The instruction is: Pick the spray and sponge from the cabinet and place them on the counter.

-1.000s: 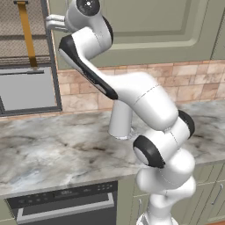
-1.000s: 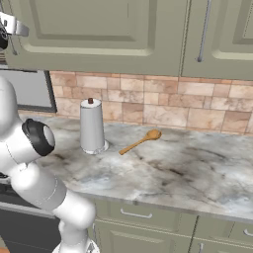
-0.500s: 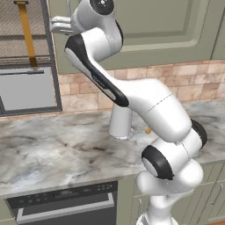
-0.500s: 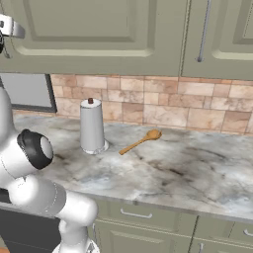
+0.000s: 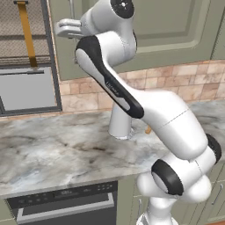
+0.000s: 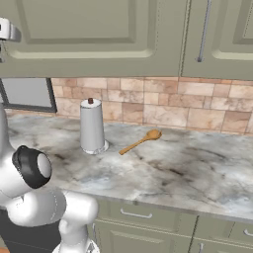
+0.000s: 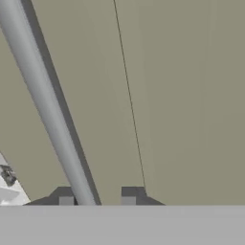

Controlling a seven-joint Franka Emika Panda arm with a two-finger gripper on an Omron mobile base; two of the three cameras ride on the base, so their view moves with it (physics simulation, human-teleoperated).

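Gripper (image 7: 97, 201) sits right at the cabinet (image 7: 182, 95) door, jaws nearly shut around the long metal bar handle (image 7: 48, 105); hand view has the bar running diagonally down and passing between the two dark fingertips (image 7: 66, 200). Looks like a clamp on the handle, nothing else held.

Left base view: the hand (image 5: 70, 28) is raised high against the olive-green cabinet (image 5: 176, 26), at the door's left edge near the handle (image 5: 70, 6). Door is slightly open, panel swung out a little, but spray and sponge can't be seen.

Counter (image 5: 52, 149) is grey-and-beige veined marble, running under the wall cabinets. On it, in the right base view: a white paper-towel roll (image 6: 92, 126) with a dark top knob, upright near the brick backsplash (image 6: 163, 101), and a wooden spoon (image 6: 141, 141) lying just beside it, bowl end toward the wall. Counter (image 6: 188, 173) surface around them is bare marble.

Left of the green cabinet: a grey-framed wire-mesh unit (image 5: 30, 52) with an orange strap (image 5: 27, 35) hanging down its front. Below the counter edge, a dark appliance front with a control strip (image 5: 66, 200). A second cabinet door with its own bar handle (image 6: 202, 32) is to the right in the right base view.
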